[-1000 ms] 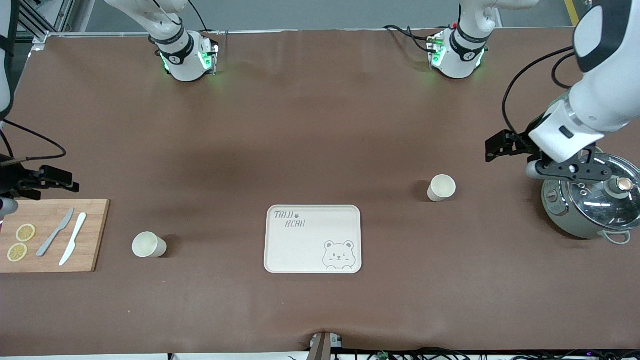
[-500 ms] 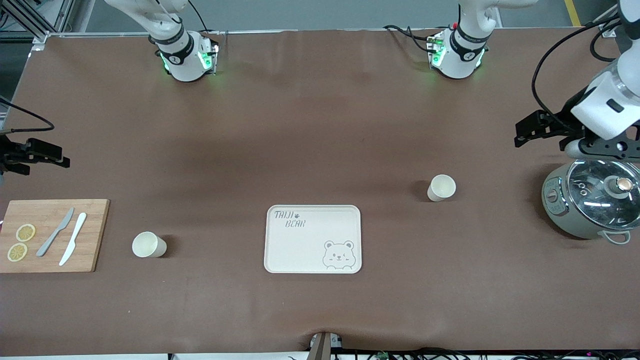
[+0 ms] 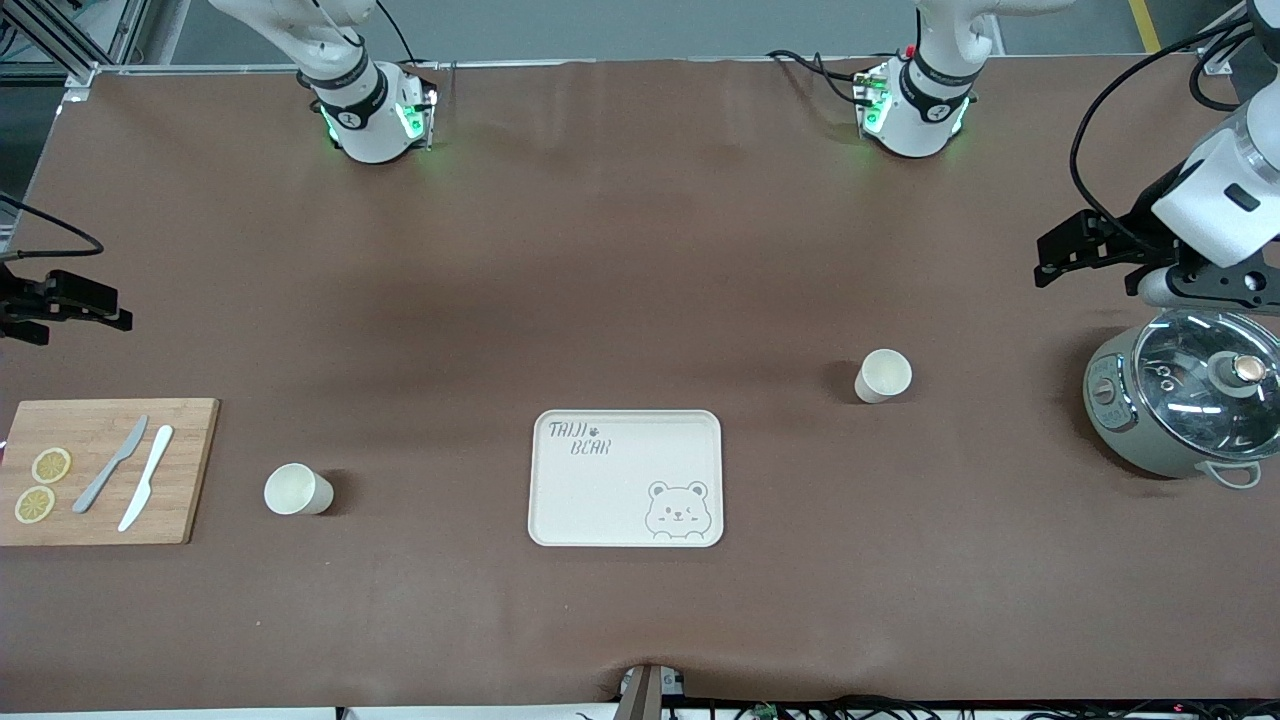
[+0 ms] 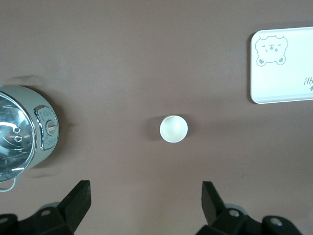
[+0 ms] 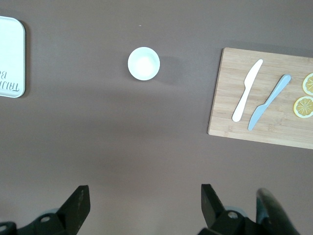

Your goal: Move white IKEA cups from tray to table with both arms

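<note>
Brown table (image 3: 640,250), two white cups (image 3: 883,376) (image 3: 297,490), one tray (image 3: 626,478), both grippers' (image 4: 145,203) (image 5: 142,205) fingers released.

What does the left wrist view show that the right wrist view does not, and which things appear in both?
Only the left wrist view shows the pot with a glass lid and the cup standing toward the left arm's end of the table. Only the right wrist view shows the cutting board with two knives and lemon slices, and the other cup. Both show the bear tray, the brown table and open jaws.
</note>
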`<action>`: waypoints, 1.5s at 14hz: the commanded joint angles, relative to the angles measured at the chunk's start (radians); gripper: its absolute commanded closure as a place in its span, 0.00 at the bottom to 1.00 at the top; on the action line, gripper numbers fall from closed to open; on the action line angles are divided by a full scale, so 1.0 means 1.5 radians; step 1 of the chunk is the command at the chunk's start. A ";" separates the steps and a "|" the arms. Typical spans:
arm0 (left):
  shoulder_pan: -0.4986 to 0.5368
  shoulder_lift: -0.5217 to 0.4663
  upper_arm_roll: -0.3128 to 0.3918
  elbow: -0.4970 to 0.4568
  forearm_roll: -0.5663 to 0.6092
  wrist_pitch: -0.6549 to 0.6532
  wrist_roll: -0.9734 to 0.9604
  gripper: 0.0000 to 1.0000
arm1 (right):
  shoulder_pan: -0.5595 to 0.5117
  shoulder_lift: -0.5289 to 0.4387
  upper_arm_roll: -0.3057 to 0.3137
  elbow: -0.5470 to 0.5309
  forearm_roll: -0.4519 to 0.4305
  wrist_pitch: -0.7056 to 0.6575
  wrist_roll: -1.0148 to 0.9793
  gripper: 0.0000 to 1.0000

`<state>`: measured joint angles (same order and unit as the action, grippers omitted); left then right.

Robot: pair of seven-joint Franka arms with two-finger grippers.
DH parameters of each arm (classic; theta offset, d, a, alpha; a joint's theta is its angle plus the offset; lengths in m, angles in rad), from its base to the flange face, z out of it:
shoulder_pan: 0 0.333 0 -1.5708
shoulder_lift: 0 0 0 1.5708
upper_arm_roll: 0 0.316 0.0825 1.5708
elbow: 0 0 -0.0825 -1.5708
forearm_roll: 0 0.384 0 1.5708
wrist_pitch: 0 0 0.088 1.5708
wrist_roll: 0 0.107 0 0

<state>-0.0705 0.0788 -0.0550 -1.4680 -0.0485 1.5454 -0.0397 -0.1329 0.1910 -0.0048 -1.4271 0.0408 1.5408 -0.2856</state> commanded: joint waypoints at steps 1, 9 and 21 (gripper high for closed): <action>0.007 0.003 -0.008 0.004 0.017 -0.004 0.005 0.00 | 0.000 -0.015 0.004 -0.002 -0.011 -0.010 0.011 0.00; -0.005 0.017 -0.012 0.003 0.048 0.015 0.008 0.00 | 0.003 -0.032 0.004 -0.012 -0.011 -0.002 0.068 0.00; -0.005 0.017 -0.012 0.001 0.050 0.032 0.008 0.00 | 0.014 -0.070 0.004 -0.057 -0.011 0.028 0.067 0.00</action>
<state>-0.0788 0.1071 -0.0648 -1.4685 -0.0014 1.5862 -0.0386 -0.1192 0.1481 0.0020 -1.4393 0.0382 1.5571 -0.2041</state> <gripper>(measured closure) 0.000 0.000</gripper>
